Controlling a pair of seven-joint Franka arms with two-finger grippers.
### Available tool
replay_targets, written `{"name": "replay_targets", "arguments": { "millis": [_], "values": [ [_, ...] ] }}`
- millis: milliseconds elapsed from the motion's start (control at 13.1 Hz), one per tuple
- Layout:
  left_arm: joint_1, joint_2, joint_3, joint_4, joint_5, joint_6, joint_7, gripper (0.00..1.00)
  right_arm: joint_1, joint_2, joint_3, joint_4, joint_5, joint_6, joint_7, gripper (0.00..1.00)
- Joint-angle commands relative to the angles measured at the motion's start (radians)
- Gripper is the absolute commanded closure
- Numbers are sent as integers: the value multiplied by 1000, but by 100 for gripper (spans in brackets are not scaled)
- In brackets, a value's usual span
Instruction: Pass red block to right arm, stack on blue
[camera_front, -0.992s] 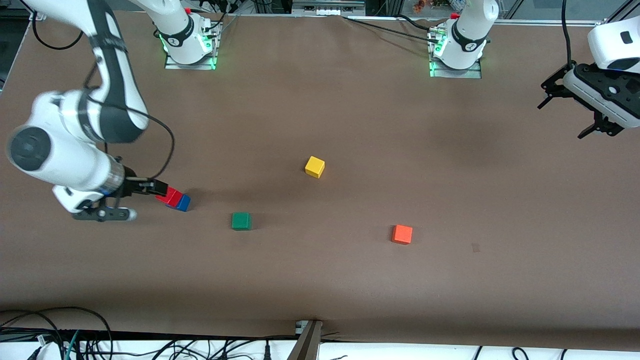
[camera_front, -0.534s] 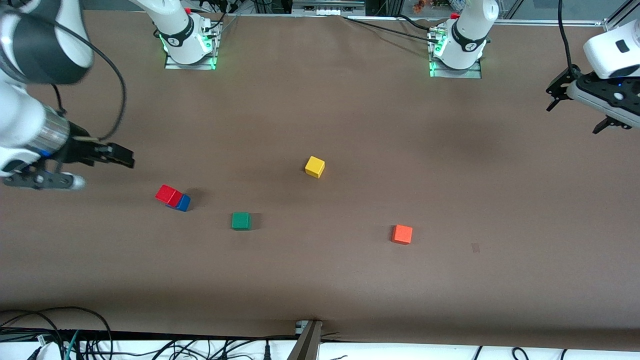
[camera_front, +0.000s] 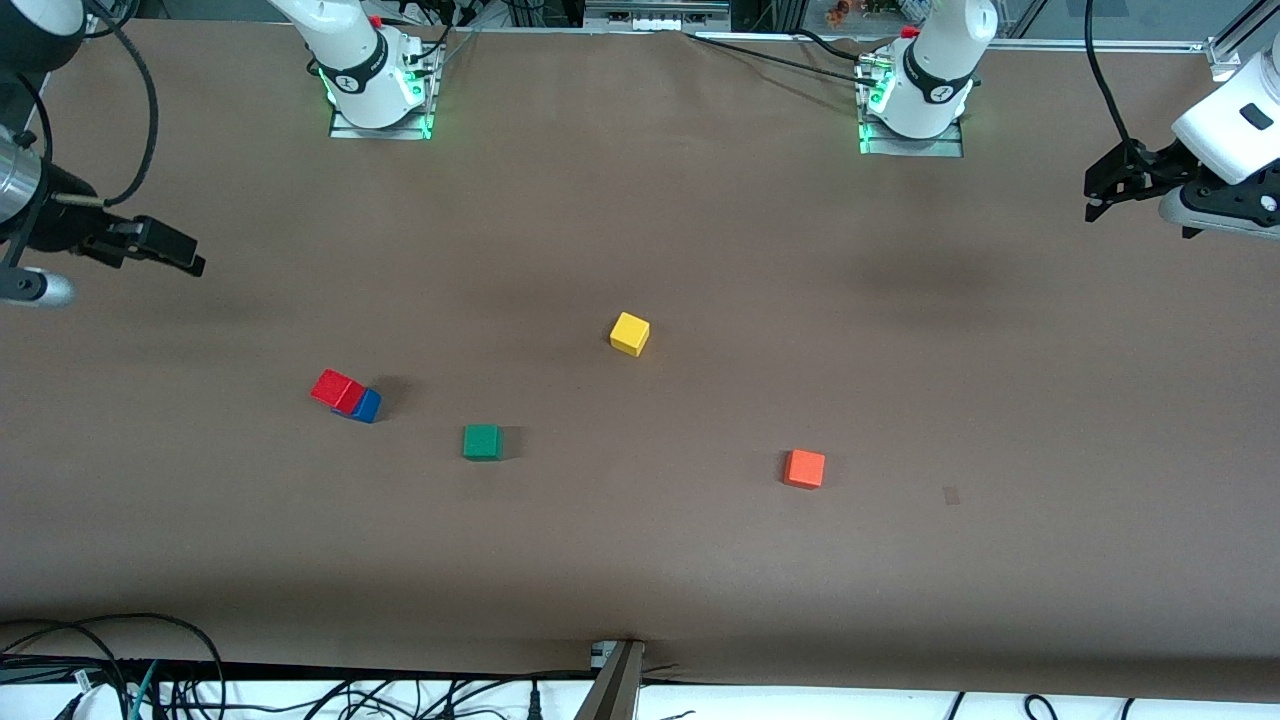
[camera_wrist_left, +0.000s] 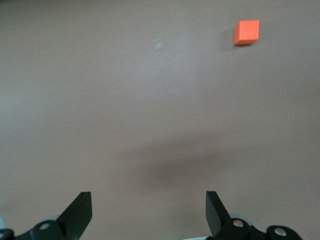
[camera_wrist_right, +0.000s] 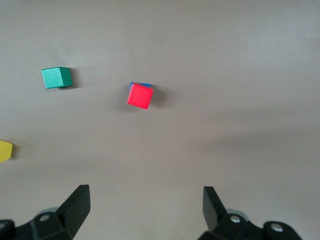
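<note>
The red block (camera_front: 334, 388) rests on the blue cube (camera_front: 368, 406), slightly askew, toward the right arm's end of the table. From the right wrist view the red block (camera_wrist_right: 140, 96) covers nearly all of the blue cube (camera_wrist_right: 142, 84). My right gripper (camera_front: 170, 248) hangs open and empty in the air over the table's edge at its own end, well clear of the stack; its fingers stand wide apart (camera_wrist_right: 145, 207). My left gripper (camera_front: 1135, 205) waits open and empty over bare table at the other end (camera_wrist_left: 148, 210).
A yellow cube (camera_front: 630, 333) lies mid-table. A green cube (camera_front: 482, 442) lies beside the stack, toward the middle. An orange cube (camera_front: 805, 468) sits toward the left arm's end. Both arm bases (camera_front: 375, 90) (camera_front: 915, 100) stand along the table's back edge.
My right gripper has drawn back from the red block, rising and moving toward its end of the table. The red block stays on the blue cube. My left gripper has shifted slightly.
</note>
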Motion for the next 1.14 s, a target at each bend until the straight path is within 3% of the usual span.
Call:
{"name": "replay_targets", "arguments": {
  "millis": [0, 229, 1068],
  "values": [
    [-23, -27, 43, -23, -45, -7, -16, 0, -16, -73, 26, -66, -16, 17, 61, 0],
    [-23, -19, 41, -17, -53, -10, -16, 0, 10, -84, -11, -69, -14, 22, 65, 0],
    [-9, 16, 37, 42, -59, -22, -47, 0, 38, -82, -23, -72, -16, 23, 59, 0]
  ]
}}
